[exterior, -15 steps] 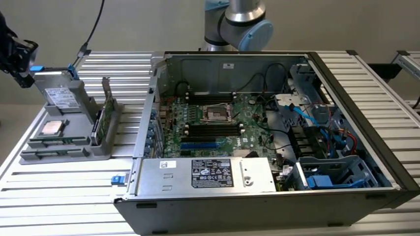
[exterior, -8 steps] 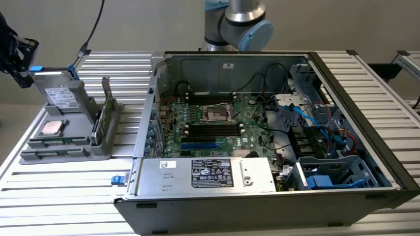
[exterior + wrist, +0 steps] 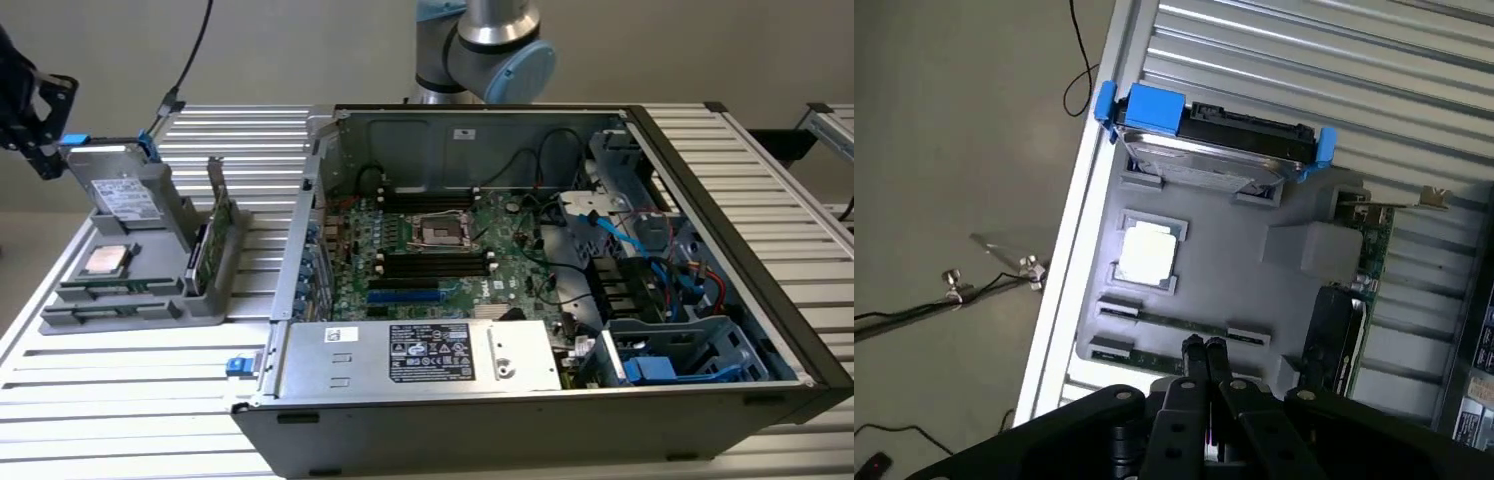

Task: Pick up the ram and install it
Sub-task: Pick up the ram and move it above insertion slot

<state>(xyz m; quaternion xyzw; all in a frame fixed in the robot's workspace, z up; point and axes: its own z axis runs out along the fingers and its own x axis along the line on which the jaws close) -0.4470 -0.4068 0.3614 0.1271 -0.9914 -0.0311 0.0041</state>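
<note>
The ram [image 3: 1154,319] is a thin green stick standing on edge in a slot of the grey parts holder [image 3: 1254,290]. A second green strip [image 3: 1139,357] sits in the slot beside it. My gripper [image 3: 1204,348] hovers above the holder with its two black fingertips pressed together over the ram's slot, holding nothing. In the exterior view the gripper [image 3: 47,155] is the dark shape at the far left, above the holder [image 3: 120,300]. The open computer case [image 3: 561,400] shows the motherboard's black memory slots [image 3: 434,263].
The holder also carries a hard drive with blue clips [image 3: 1214,145], a square silver processor [image 3: 1147,252] and a wider green card [image 3: 1349,320] standing upright. The case stands to the exterior view's right of the holder on a ribbed metal table [image 3: 120,400]. Cables lie on the floor [image 3: 934,300].
</note>
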